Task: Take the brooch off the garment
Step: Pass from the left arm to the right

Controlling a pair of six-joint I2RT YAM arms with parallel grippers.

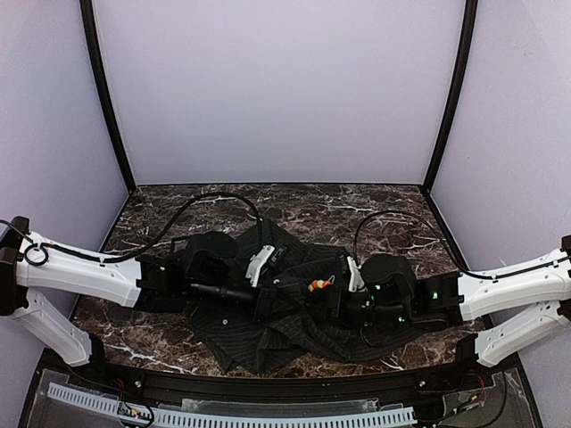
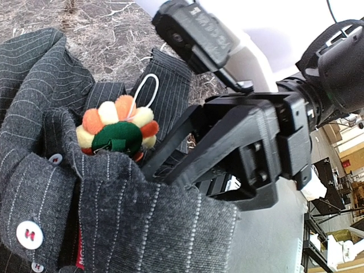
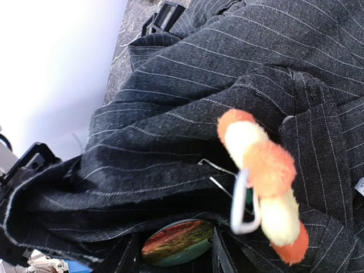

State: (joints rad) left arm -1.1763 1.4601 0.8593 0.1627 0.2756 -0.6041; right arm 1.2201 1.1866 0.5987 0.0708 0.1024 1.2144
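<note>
Right claw (image 2: 154, 173) stands spread just right of the small round flower-shaped brooch (image 2: 118, 129), green-centred with orange and cream beads, and grips a round, shiny disc. Left claw (image 1: 264, 272) is pressed together, with the dark pinstriped woollen garment (image 2: 34, 85) bunched around it. The brooch, just right of centre, looks still pinned on; gripping it and pulling it free remain.

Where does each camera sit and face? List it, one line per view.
Top external: above and behind the arms, looking down on the table; both arms meet over the garment.
Left wrist: low against the garment, facing the brooch and the right pincer beyond it.
Right wrist: close over the garment, facing the brooch edge-on; its own fingers at the bottom edge.
Shared: all show the brooch.
</note>
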